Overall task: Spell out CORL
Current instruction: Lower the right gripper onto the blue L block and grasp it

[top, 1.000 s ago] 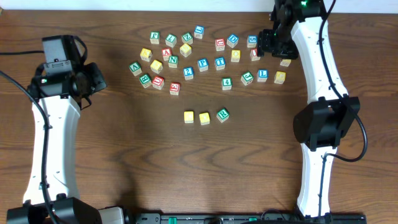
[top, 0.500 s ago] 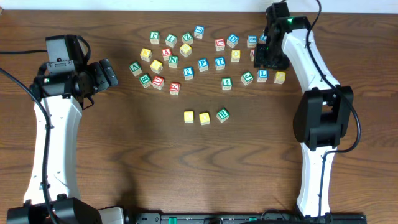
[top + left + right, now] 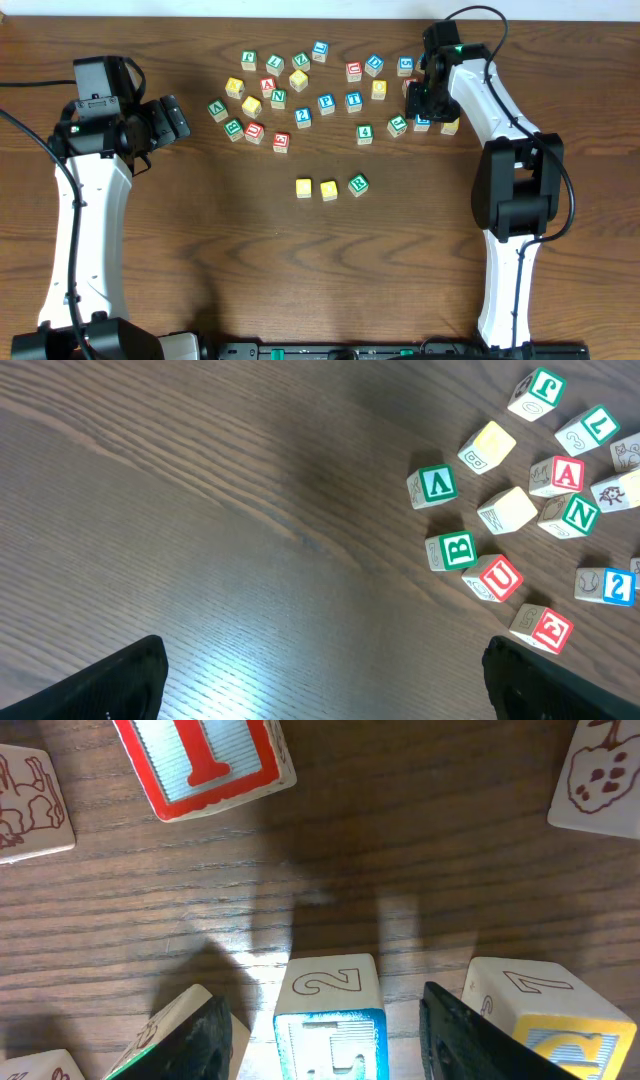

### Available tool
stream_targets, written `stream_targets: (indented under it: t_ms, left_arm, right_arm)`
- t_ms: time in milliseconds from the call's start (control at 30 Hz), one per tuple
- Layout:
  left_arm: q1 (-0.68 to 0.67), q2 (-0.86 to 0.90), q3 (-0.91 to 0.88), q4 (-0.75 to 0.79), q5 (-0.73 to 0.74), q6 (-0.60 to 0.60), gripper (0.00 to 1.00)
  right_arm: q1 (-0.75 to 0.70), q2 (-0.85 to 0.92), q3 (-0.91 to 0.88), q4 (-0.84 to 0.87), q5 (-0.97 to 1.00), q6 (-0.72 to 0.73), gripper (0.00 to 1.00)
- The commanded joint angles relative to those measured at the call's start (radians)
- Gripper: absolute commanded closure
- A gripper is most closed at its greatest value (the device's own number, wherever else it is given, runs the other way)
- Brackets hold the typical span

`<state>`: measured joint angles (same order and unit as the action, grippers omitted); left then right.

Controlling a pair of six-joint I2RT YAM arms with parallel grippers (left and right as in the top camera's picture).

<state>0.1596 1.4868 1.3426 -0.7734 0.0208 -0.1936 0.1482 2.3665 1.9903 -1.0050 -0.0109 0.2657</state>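
Lined up at the centre of the table (image 3: pixel 200 260), read from 9 towards 3 o'clock: first yellow-topped cube (image 3: pixel 304 187), second yellow-topped cube (image 3: pixel 329 190), green R cube (image 3: pixel 358 184), set close with slim gaps between. Off at 2 o'clock from that row, on the right fringe of the loose scatter of lettered cubes (image 3: pixel 326 102) spread across 12 o'clock: blue L cube (image 3: pixel 328 1010), flat on the wood and not yet in line. Poised directly over it: right gripper (image 3: pixel 421 106), jaws apart, one dark finger (image 3: pixel 200 1040) at the cube's 9 o'clock and the other finger (image 3: pixel 480 1040) at its 3 o'clock, with a strip of bare wood showing on either side, so straddling rather than clamping. Crowded in beside: yellow-faced cube (image 3: pixel 545 1020) just past the 3 o'clock finger, green-edged cube (image 3: pixel 165 1035) just past the 9 o'clock finger, red-lettered cube (image 3: pixel 205 760) apart at 12 o'clock across open wood. Over at 10 o'clock of the table: left gripper (image 3: pixel 165 120), jaws spread wide with nothing between them, above bare wood. Seen from its wrist at roughly 2 to 3 o'clock: green B cube (image 3: pixel 450 550) and red U cube (image 3: pixel 493 577), at the near edge of the scatter, well clear of its fingertips.
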Motion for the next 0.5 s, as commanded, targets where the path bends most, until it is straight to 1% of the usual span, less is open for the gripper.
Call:
stream_targets:
  t_ms: [0, 133, 400, 467]
  left_arm:
    - [0.0, 0.01, 0.016, 0.001, -0.002, -0.002, 0.01]
    - [0.0, 0.01, 0.016, 0.001, -0.002, -0.002, 0.01]
    - [0.0, 0.01, 0.016, 0.0, -0.002, -0.002, 0.01]
    - [0.0, 0.01, 0.016, 0.0, -0.002, -0.002, 0.01]
  right_arm:
    - [0.016, 0.009, -0.008, 0.003, 0.009, -0.013, 0.48]
    - [0.016, 0.009, -0.008, 0.0, 0.008, -0.013, 0.55]
    - [0.016, 0.009, -0.01, -0.016, 0.016, -0.017, 0.58]
    - [0.016, 0.009, -0.011, -0.019, 0.025, -0.02, 0.6]
